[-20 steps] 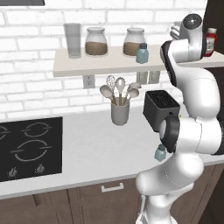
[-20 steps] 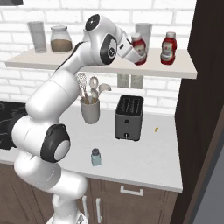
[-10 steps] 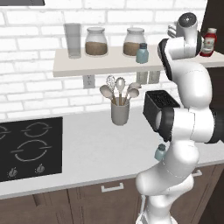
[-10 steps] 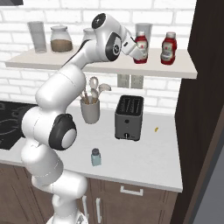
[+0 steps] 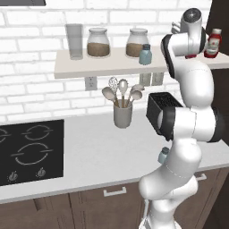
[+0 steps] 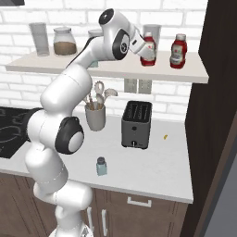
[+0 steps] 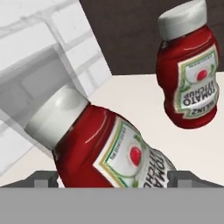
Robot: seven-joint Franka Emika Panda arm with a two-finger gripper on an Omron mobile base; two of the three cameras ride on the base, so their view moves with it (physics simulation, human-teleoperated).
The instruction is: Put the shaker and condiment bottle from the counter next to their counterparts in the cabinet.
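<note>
While the small pale blue-grey shaker with its dark cap (image 6: pixel 101 166) is left on the white counter (image 6: pixel 152 171) near the front edge, the bottle half of the job looks all but done; the small red ketchup-style condiment bottle with white label (image 6: pixel 148 49) is seen standing on the long pale beige shelf slab of the cabinet (image 6: pixel 194 73), just beside its matching red bottle (image 6: pixel 178 49); the gripper (image 6: pixel 144 46) is at that bottle with its jaws spread wide on either side, so the bottle is judged released, not held; the hand is yet to be drawn clear. Left to do: the counter shaker is to be fetched and set next to the matching blue-grey shaker (image 5: pixel 145 54) on the shelf.
</note>
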